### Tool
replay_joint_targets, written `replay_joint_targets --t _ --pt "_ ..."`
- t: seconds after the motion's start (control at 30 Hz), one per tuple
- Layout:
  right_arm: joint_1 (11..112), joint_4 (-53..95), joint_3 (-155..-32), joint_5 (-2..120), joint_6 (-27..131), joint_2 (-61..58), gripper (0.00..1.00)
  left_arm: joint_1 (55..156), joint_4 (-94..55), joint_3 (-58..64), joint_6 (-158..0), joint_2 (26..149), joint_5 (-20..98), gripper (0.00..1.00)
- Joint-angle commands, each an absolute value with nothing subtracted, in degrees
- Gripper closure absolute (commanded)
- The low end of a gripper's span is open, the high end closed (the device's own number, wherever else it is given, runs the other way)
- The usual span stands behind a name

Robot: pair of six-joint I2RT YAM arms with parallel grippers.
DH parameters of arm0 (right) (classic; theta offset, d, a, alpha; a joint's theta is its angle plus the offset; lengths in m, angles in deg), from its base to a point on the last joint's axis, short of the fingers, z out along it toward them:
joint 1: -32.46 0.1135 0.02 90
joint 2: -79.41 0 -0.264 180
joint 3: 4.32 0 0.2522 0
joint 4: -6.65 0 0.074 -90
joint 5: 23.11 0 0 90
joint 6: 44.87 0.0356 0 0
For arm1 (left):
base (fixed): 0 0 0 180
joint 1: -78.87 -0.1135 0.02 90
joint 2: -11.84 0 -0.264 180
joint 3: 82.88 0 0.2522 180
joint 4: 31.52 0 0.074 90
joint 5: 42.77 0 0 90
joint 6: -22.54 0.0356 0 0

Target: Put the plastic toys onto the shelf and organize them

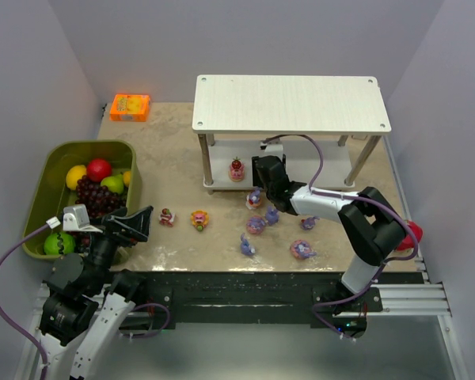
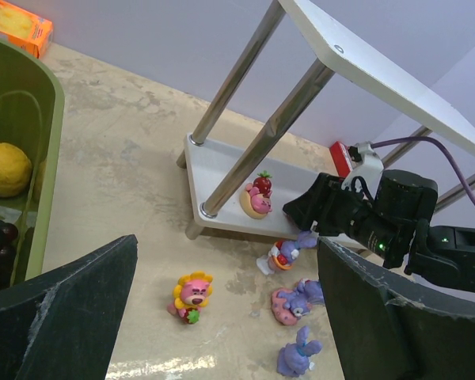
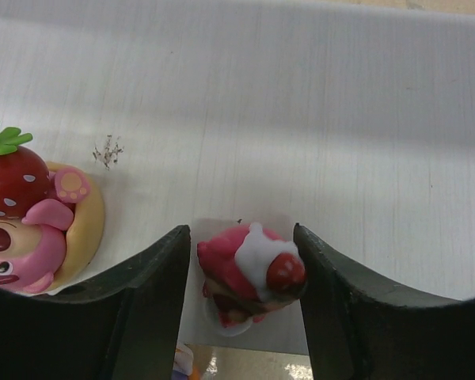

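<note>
Under shelf (image 1: 291,103) top, overhead view: right hand (image 1: 263,170) reaches lower board, bear toy (image 1: 237,169) just beside. Bunnies (image 1: 256,225) scattered on surface (image 1: 166,150) before shelf, close under right arm; careless pull-back could topple them. Bin (image 1: 39,207) well left of shelf.

Left wrist view: left hand (image 2: 228,261) wide open, empty, well short of shelf; shelf legs (image 2: 281,131) crowd right hand.

Right wrist view: cake (image 3: 252,273) stands near lower board (image 3: 301,119) front edge between loosely parted fingers (image 3: 356,317), one seemingly touching; drag could tip it off.
</note>
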State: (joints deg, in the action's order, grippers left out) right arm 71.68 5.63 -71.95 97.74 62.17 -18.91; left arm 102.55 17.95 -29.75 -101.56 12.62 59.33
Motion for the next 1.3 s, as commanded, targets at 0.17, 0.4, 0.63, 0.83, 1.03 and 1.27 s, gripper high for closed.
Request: replay_joint_targets --t 0.17,0.4,0.63,0.83,1.03,1.27 --pt "71.40 6.26 -72.75 98.00 60.78 -18.85 0.33 102.16 17.67 -29.13 -102.79 11.40 59.80 0.00" --pt "71.31 8.11 -73.72 98.79 61.22 -16.48 0.28 102.16 17.75 -29.22 -102.88 11.49 59.88 0.00" --pt "71.31 9.16 -71.62 97.39 62.18 -9.98 0.18 102.16 17.58 -29.31 -102.88 11.58 59.89 0.01" --pt "71.40 11.26 -71.34 95.98 62.54 -4.97 0.15 102.16 17.58 -29.31 -103.05 11.49 59.89 0.00" --pt "71.31 14.60 -70.30 93.17 65.60 -1.54 0.21 102.16 17.58 -29.31 -102.96 11.40 59.89 0.01" --pt "71.40 13.30 -65.72 88.52 68.51 3.55 0.38 102.16 17.66 -29.31 -103.05 11.31 59.71 0.00"
